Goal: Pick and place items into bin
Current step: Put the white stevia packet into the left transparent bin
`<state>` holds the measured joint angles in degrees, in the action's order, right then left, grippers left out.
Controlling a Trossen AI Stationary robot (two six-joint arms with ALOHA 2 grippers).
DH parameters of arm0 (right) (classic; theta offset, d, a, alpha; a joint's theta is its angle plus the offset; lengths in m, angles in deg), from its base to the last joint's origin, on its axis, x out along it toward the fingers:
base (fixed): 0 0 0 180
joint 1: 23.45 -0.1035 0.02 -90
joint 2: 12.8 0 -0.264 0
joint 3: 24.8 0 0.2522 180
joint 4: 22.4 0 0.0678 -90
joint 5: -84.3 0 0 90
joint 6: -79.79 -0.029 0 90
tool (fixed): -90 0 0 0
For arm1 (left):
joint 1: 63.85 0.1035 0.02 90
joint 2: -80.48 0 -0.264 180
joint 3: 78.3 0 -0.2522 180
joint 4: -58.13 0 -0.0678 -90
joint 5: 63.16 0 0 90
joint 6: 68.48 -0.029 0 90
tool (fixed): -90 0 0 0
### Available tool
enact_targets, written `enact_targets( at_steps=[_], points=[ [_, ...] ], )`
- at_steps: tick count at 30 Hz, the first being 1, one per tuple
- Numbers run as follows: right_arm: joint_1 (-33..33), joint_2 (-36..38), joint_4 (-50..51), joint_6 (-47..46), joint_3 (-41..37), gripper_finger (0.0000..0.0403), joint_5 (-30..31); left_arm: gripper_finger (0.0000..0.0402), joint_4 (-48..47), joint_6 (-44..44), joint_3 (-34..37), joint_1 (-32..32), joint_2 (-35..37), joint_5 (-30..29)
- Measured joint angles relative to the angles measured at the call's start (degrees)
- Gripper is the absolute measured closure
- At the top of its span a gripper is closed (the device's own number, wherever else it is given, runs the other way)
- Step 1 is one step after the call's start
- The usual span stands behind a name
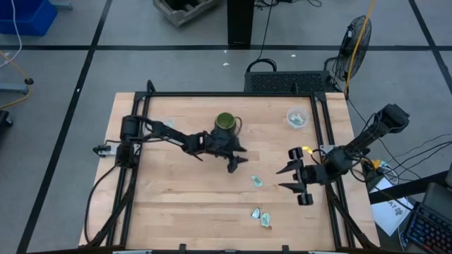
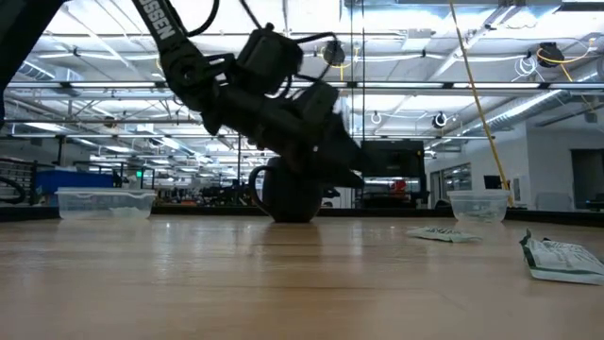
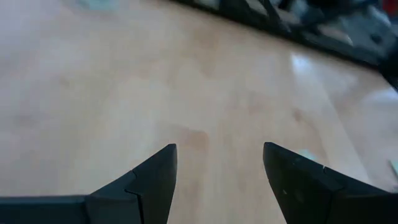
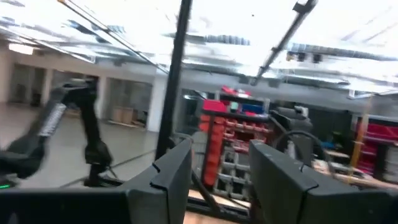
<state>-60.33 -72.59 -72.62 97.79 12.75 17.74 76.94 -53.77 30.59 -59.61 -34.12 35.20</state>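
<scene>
warehouse-like hall with bright ceiling lights and shelving lies beyond a pale wooden worktop [image 1: 176,204] framed in black rail. on it, toward the far middle, stands a green mug [image 1: 226,124], and at the far right a small clear bin [image 1: 297,118] with something pale already inside, probably one or more packets. three crinkled pale green and white packets are left in the open: one packet [image 1: 257,181] a little right of centre, and a near pair [image 1: 260,216] lying close together toward the near right edge; in the low view two of them show flat on the wood at the right. the left gripper [image 1: 236,156] reaches in from the left and hovers just in front of the mug, fingers [image 3: 152,180] spread wide with nothing between them, its camera looking down on bare wood with a packet edge off to one side, so it seems poised to come down on the centre packet rather than holding anything. the right gripper [image 1: 295,180] sits at the right side of the worktop, just right of the centre packet, tilted up so its camera sees the room instead of the wood; its fingers [image 4: 171,180] stand apart and empty, which looks like waiting clear of the other arm. with three packets out, the task looks well along but unfinished.
</scene>
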Motion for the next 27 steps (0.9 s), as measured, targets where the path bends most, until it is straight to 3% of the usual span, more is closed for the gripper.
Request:
enact_targets(
  at_steps=[3,8,11,15,21,27],
  points=[
    [0.00,-0.09,0.87,0.37,0.14,0.0252,3.72,0.0158,-2.12,-1.56,-4.08,-1.76,-2.69,-0.37],
    [0.13,-0.09,1.74,-0.18,0.15,0.0252,3.76,0.0158,-13.18,-5.19,-11.11,-3.87,-3.83,-7.12],
    [0.13,-0.09,2.43,-0.24,0.15,0.0252,3.78,0.0158,-15.82,-7.03,-14.00,-4.90,-4.63,-7.75],
    [0.13,-0.09,3.59,-1.28,0.14,0.0252,3.78,0.0158,-15.91,-6.94,-14.46,-5.11,-4.82,-3.76],
    [0.13,-0.09,4.36,0.48,0.13,0.0252,4.42,0.0158,-18.69,-7.75,-14.44,-5.11,-5.42,-5.89],
    [0.85,-0.06,8.21,-5.79,0.09,0.0252,13.86,0.0158,-11.83,-8.82,-13.64,-4.89,-5.30,15.32]
  ],
)
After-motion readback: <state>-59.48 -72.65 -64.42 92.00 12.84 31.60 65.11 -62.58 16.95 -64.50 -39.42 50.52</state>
